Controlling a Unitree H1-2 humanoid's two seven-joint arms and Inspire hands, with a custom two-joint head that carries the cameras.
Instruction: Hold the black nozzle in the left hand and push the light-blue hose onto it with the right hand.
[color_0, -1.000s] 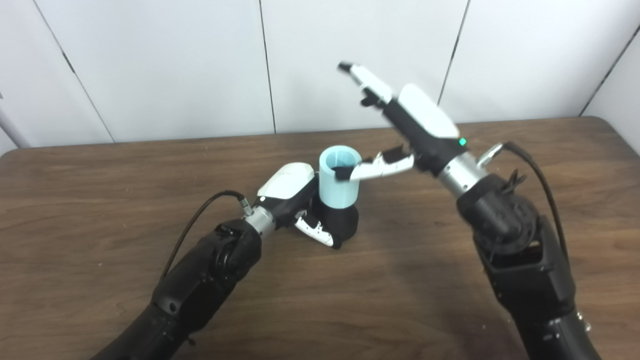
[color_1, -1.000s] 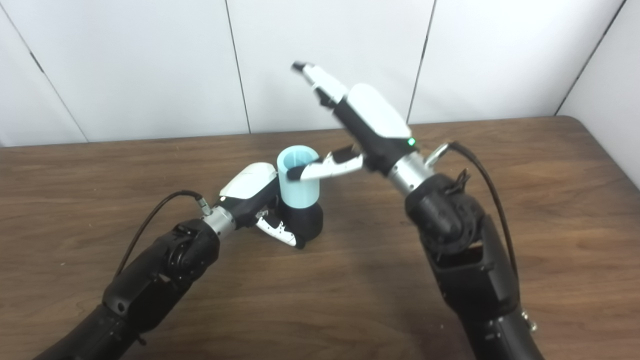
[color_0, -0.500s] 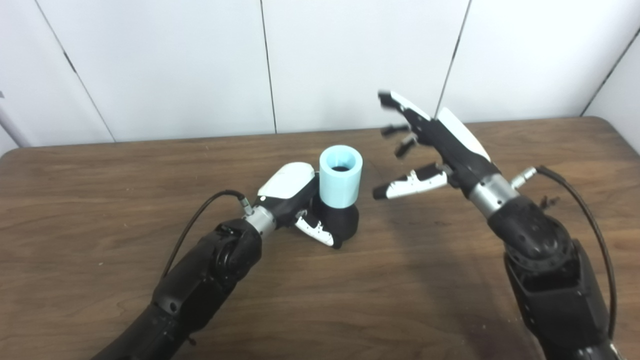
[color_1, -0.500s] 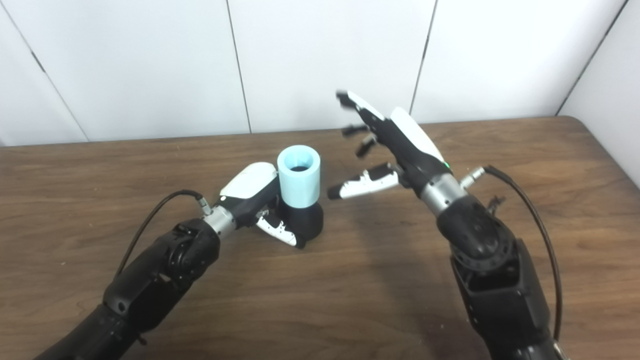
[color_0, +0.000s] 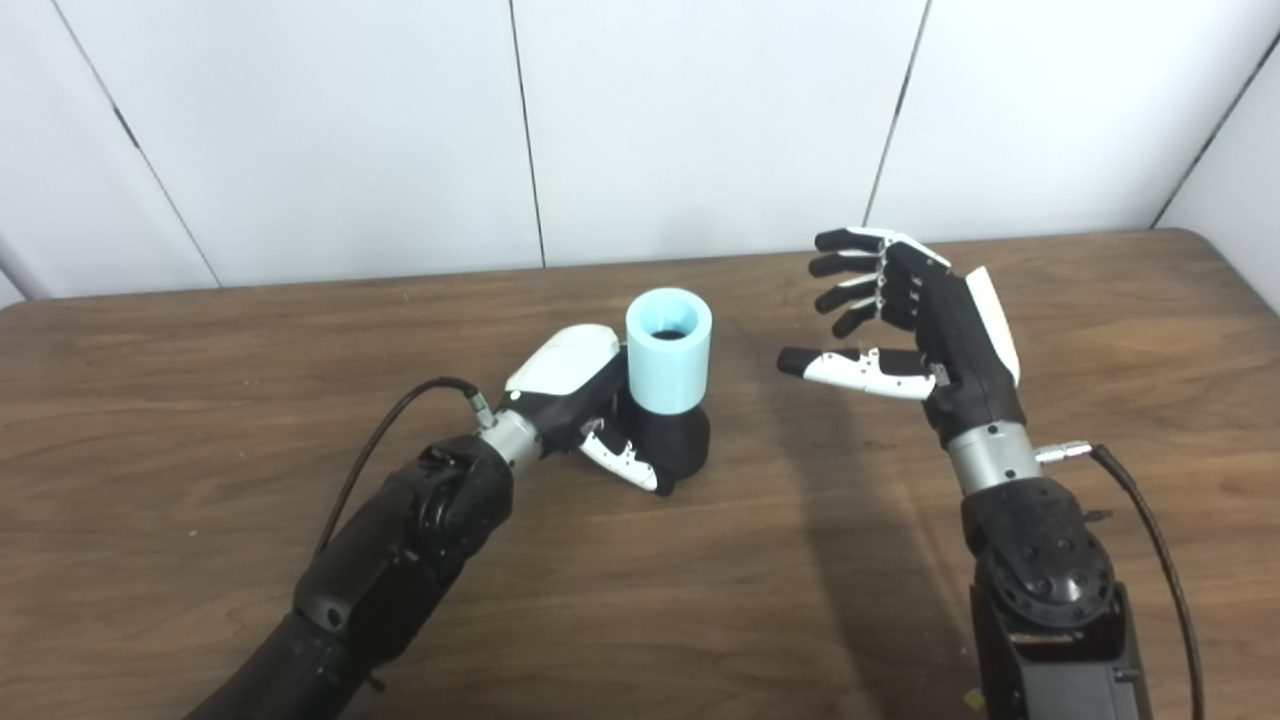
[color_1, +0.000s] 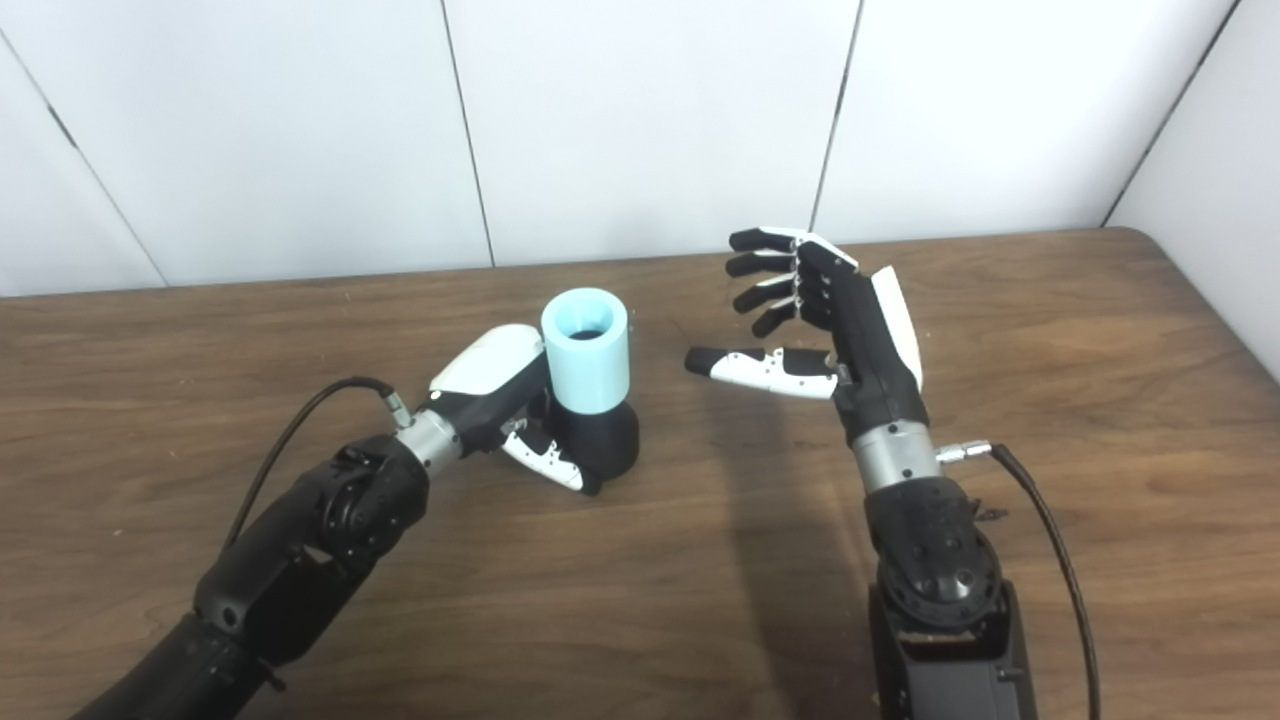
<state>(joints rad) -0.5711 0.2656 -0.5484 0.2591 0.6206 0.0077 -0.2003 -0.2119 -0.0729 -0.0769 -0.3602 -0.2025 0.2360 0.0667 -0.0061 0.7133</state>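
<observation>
Right hand (color_0: 920, 330) withdrawn, fingers spread; light-blue hose (color_0: 668, 350) upright on black nozzle (color_0: 675, 445), left hand (color_0: 585, 405) clamping nozzle.

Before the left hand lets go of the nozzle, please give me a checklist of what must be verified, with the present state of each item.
1. Light-blue hose sits on top of the black nozzle, upright: ok.
2. Hose pushed fully down on the nozzle: cannot tell, the joint is hidden inside the hose.
3. Left hand closed around the nozzle, holding it on the table: ok.
4. Right hand open, holding nothing, apart from the hose: ok.
5. Nozzle base flat on the table, so that it stands alone: cannot tell, the left hand's fingers cover part of it.
</observation>
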